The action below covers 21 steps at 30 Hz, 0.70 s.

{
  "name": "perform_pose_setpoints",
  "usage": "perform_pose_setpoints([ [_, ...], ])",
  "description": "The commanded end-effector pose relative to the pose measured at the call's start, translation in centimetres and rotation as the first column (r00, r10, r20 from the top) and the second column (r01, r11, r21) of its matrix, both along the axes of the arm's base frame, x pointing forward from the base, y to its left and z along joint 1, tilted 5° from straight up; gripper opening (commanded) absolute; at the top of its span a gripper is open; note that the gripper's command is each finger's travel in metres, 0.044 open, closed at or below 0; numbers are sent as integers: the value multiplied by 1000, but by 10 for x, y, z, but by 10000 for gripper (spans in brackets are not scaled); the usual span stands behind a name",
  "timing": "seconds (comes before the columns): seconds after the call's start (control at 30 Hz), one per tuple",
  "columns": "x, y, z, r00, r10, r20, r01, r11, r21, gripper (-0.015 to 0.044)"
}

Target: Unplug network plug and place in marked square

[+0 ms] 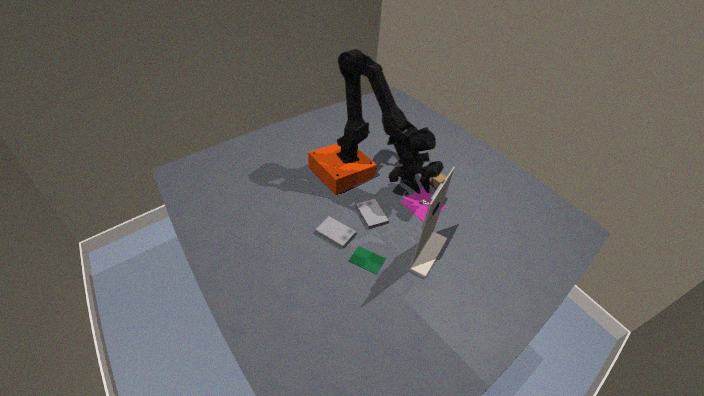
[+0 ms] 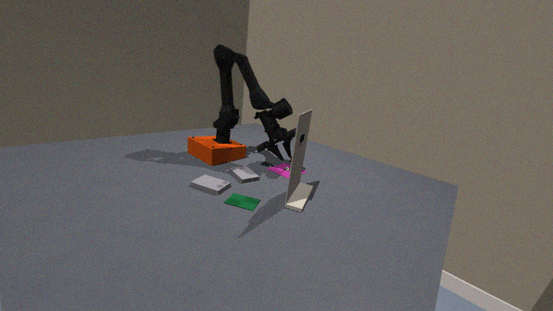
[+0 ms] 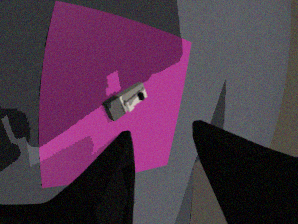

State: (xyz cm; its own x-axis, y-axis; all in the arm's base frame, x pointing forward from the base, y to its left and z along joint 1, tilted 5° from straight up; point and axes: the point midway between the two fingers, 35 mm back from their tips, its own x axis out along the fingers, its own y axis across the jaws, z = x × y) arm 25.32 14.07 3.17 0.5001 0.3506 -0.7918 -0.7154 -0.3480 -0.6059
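The small grey network plug (image 3: 123,103) (image 1: 422,202) (image 2: 287,168) lies flat on the magenta marked square (image 3: 93,50) (image 1: 413,205) (image 2: 279,170), apart from my fingers. My gripper (image 3: 162,133) (image 1: 417,184) (image 2: 281,151) hangs a little above the square, fingers apart with nothing between them. The upright pale panel (image 1: 429,237) (image 2: 300,157) stands right beside the square, and its dark socket (image 2: 302,137) shows near the top.
The arm's orange base (image 1: 342,170) (image 2: 216,149) stands behind the square. Two grey plates (image 1: 336,230) (image 1: 372,212) (image 2: 210,184) (image 2: 244,173) and a green patch (image 1: 367,259) (image 2: 242,201) lie to the left of the panel. The panel stands close to my right finger.
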Motion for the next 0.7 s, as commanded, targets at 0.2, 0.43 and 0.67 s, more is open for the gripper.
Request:
perform_pose_setpoints([
  [0.2,3,0,19,1000,7,13,-7,1000,6,156],
  [0.43,3,-1,30,1000,6,13,-7,1000,6,156],
  [0.67,2,-2,41,1000,6,13,-6,1000,6,156],
])
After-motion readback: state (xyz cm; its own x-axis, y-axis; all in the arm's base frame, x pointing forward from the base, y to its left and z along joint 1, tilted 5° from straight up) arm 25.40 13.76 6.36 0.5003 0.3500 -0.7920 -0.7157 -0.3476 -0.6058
